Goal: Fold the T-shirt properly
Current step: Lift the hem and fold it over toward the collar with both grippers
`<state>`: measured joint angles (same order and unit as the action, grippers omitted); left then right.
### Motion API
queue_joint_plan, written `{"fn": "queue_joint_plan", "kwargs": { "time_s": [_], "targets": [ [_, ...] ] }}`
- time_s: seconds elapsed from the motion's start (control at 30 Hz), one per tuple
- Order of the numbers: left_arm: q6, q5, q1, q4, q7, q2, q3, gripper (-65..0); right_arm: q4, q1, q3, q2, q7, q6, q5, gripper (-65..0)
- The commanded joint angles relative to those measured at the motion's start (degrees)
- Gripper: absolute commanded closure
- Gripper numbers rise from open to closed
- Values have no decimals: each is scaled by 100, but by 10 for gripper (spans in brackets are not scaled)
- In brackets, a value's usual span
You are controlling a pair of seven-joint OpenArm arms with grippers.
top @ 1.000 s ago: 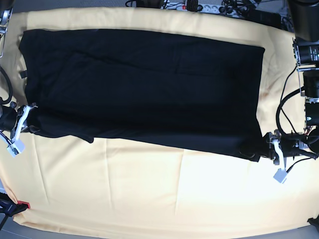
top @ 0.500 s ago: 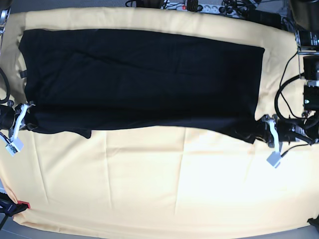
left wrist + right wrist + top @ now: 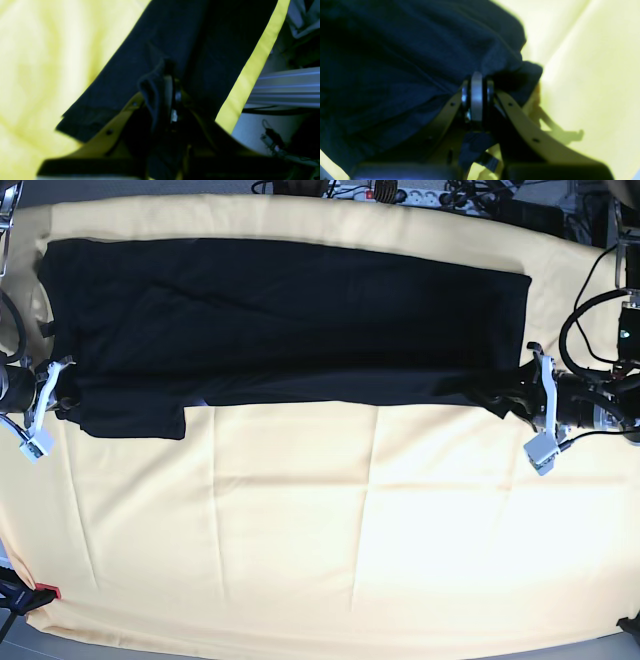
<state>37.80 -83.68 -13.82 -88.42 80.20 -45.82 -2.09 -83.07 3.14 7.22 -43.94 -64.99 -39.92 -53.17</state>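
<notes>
**Ana:** Gripper on the left arm [image 3: 527, 392] sits at the right edge of the base view, closed tight on a bunched corner of the T-shirt [image 3: 290, 320]. The left wrist view shows black fabric pinched between the closed jaws.

**Ben:** And the right gripper [image 3: 58, 392]?

**Ana:** Same story at the left edge: clamped on the near hem, with cloth gathered around its fingers [image 3: 476, 100] in the right wrist view.

**Ben:** Where does the shirt lie?

**Ana:** Spread lengthwise across the far half of the worktop, on the pale yellow cloth [image 3: 320, 540]. Its near edge is lifted and stretched between both grippers; a loose flap hangs down near the left end.

**Ben:** So which step is this?

**Ana:** I'd judge it a lengthwise fold, carrying the near edge toward the far edge. The next move calls for both arms travelling together at even height, keeping the edge taut so it lands parallel to the far side, then releasing.

**Ben:** What about the material?

**Ana:** Matte black, soft knit, limp; it creases and bunches at each grip. The shape is a long rectangle with shallow wrinkles. The yellow cloth beneath is smooth, showing faint crease lines in a grid.
</notes>
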Motion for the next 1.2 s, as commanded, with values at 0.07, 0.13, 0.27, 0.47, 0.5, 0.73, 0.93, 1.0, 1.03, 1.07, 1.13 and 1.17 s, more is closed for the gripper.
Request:
{"fn": "queue_joint_plan", "kwargs": {
  "time_s": [0.07, 0.13, 0.27, 0.47, 0.5, 0.73, 0.93, 1.0, 1.03, 1.07, 1.13, 1.17],
  "targets": [
    [192, -132, -111, -72, -20, -332, 72, 0, -72, 111, 66, -164, 68, -8, 160, 0],
    [220, -132, -109, -70, -20, -435, 72, 0, -72, 116, 66, -175, 87, -8, 254, 0],
    [76, -132, -90, -72, -20, -463, 70, 0, -72, 114, 66, -175, 87, -8, 216, 0],
    [-149, -132, 223, -72, -20, -466, 70, 0, -72, 131, 66, -184, 79, -8, 170, -139],
    [-216, -132, 306, -72, -20, -466, 70, -66, -74, 136, 66, -195, 76, -8, 164, -247],
    [-136, -132, 953, -72, -20, -466, 70, -390, -83, 343, 66, -260, 256, -8, -247, -491],
    [-133, -132, 1259, -72, -20, -463, 70, -390, -76, 354, 66, 35, 1298, 625, 531, -491],
    [-136, -132, 1255, -72, -20, -463, 70, -390, -33, 354, 66, 236, 1591, 863, 911, -491],
    [-136, -132, 1255, -72, -20, -463, 70, -390, 15, 356, 66, 341, 1670, 944, 1056, -491],
    [-136, -132, 1255, -72, -20, -463, 70, -390, 83, 378, 66, 444, 1703, 986, 1189, -491],
    [-138, -132, 1255, -72, -20, -466, 70, -390, 315, 461, 66, 625, 1698, 1005, 1399, -491],
    [-138, -132, 1255, -72, -20, -466, 70, -390, 461, 516, 66, 702, 1703, 1016, 1451, -491]
  ]
}}
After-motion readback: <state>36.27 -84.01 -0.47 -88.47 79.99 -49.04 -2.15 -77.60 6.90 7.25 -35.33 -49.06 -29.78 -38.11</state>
